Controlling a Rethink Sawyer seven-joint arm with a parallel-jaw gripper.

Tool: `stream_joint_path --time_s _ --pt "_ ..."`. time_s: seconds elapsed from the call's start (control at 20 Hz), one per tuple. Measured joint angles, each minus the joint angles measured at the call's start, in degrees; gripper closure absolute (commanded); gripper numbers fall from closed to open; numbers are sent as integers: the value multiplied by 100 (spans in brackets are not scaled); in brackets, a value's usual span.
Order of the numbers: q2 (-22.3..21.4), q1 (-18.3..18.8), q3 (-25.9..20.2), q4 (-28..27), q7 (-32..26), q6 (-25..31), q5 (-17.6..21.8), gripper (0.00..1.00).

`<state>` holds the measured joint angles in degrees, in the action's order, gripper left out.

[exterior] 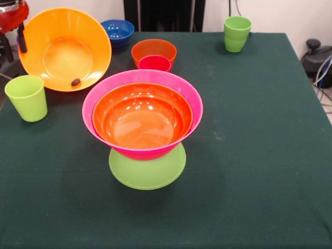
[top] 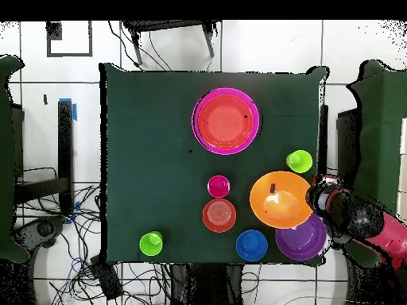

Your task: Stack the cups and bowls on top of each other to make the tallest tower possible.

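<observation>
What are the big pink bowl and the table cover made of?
The pink bowl looks like glossy plastic: smooth, bright and thin-rimmed. The table cover looks like dark green cloth: matte, with no shine, though the exact fabric is unclear.

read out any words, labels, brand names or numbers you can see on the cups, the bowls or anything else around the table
None: no readable text, label, brand or number shows in either view.
The bowls, such as the pink bowl, and the cups, such as the green cup, are plain.
The tablecloth is unmarked.
</observation>
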<state>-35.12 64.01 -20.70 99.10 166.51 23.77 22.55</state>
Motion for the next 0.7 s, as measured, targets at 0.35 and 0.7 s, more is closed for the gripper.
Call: stream_joint_path --time_s 0.35,0.7 --pt "214 13 0 -120 0 1 2 0" --pt "365 17 0 -159 0 1 2 0"
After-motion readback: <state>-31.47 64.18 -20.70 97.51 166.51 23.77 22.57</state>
